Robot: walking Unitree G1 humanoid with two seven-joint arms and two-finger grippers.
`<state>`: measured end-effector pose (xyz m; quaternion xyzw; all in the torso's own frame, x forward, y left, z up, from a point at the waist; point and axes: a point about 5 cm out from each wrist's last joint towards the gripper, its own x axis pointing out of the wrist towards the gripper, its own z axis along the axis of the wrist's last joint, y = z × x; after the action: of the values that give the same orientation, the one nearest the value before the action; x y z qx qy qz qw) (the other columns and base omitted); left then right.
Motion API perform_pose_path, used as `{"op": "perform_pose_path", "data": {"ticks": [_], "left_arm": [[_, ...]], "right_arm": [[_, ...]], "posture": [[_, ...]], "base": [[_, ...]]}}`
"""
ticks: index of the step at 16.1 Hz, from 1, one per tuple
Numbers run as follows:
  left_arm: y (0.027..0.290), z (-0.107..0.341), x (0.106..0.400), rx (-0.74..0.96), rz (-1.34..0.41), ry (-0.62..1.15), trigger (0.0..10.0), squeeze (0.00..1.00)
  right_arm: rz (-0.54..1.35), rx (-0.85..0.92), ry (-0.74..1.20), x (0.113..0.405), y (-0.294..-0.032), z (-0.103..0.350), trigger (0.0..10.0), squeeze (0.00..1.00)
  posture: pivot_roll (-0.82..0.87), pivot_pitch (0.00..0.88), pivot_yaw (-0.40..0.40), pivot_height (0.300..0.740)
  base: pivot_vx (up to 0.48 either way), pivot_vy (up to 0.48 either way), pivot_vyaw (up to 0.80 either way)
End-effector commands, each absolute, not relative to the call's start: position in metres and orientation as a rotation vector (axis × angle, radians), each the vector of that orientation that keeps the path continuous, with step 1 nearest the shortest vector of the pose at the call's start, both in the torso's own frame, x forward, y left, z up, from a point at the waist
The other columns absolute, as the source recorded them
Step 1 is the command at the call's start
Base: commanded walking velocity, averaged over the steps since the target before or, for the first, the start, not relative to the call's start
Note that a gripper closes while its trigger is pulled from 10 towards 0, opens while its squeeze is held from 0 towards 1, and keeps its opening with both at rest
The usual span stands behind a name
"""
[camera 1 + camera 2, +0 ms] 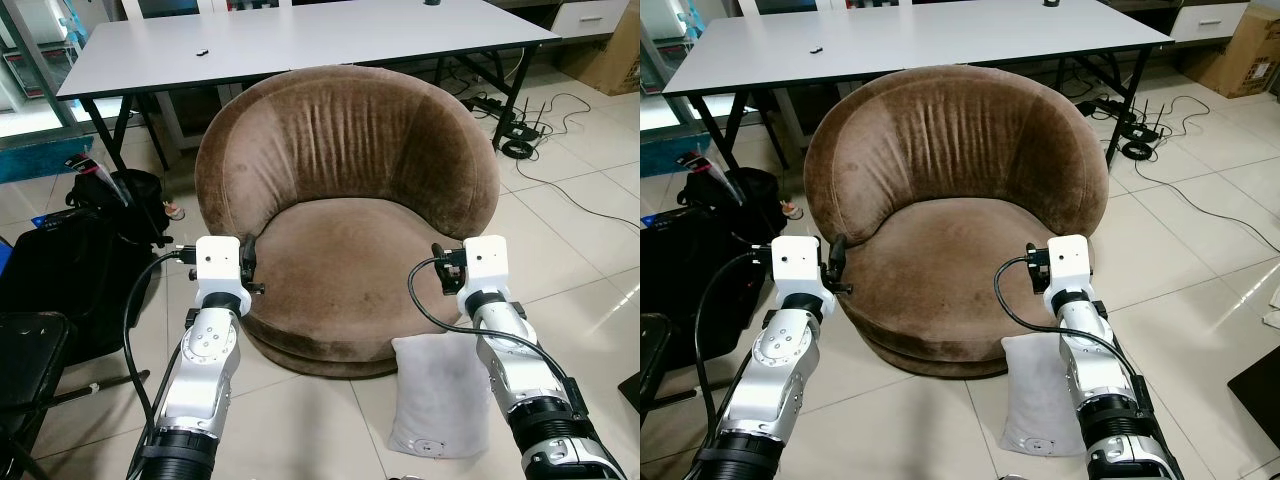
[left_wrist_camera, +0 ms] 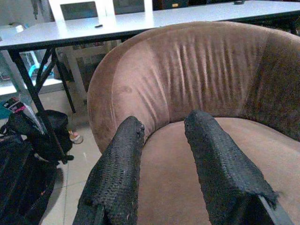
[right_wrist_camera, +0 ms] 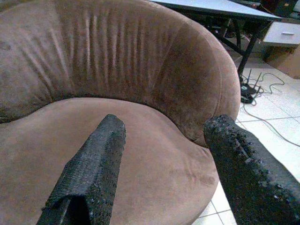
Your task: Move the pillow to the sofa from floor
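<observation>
A light grey pillow [image 1: 432,392] stands on the tiled floor, leaning against the front base of the round brown sofa [image 1: 350,150]. My right arm reaches over the pillow. At the seat's front right rim, my right gripper [image 3: 164,124] is open with nothing between its fingers. My left gripper [image 2: 164,123] is held at the seat's front left rim, also open and empty. Both point toward the sofa's backrest [image 3: 108,51]. My right forearm hides the pillow's right edge.
A white table [image 1: 300,45] stands right behind the sofa. Black bags [image 1: 90,250] and a black chair [image 1: 25,360] crowd the floor at the left. Cables and a power strip [image 1: 515,125] lie on the tiles at the right, near a cardboard box [image 1: 1245,60].
</observation>
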<state>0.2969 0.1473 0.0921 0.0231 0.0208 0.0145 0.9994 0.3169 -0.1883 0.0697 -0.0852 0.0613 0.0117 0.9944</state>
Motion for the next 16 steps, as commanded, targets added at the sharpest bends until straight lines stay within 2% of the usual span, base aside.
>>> {"op": "perform_pose_path", "data": {"ticks": [1,16], "left_arm": [[0.1451,0.0909,0.2985,0.056,0.021,0.047,10.0,0.0],[0.1422,0.0895,0.2997,0.054,0.017,0.046,10.0,0.0]], "right_arm": [[0.021,-0.184,0.102,0.3211,-0.1895,0.0753,10.0,0.0],[0.027,-0.19,0.104,0.3232,-0.1898,0.0753,10.0,0.0]], "posture": [[-0.12,0.0,0.044,0.74],[-0.12,0.0,0.04,0.74]], "base": [[0.0,0.0,0.0],[0.0,0.0,0.0]]}}
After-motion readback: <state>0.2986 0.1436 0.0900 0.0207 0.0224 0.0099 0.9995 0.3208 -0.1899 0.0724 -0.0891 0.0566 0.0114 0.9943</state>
